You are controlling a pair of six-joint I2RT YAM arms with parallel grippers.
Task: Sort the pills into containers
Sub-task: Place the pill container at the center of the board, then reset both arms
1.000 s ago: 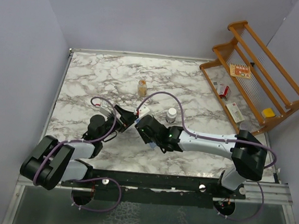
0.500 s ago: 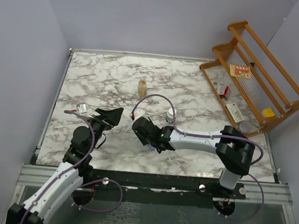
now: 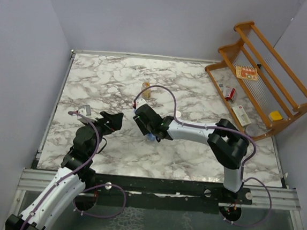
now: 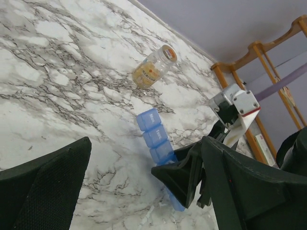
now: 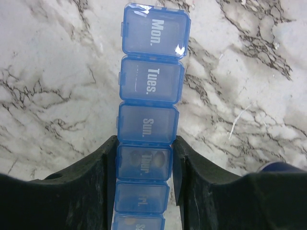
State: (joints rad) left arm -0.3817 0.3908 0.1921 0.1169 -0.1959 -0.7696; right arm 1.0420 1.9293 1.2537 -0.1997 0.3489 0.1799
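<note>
Right wrist, containers [image 5: 149, 120] pinched in right gripper [image 5: 145, 146]

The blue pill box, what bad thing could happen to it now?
The right fingers pinch the blue pill box only by its sides at the Thur. compartment, with a long end sticking out, so it might twist or slip. The amber bottle stands beyond that end; a swing could knock it over.

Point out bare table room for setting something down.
Free: marble table top left of the small amber bottle, and the near-right stretch in front of the right arm. Crowded: centre, where the right pincer grips the translucent blue pill strip, open left pincer beside it.
</note>
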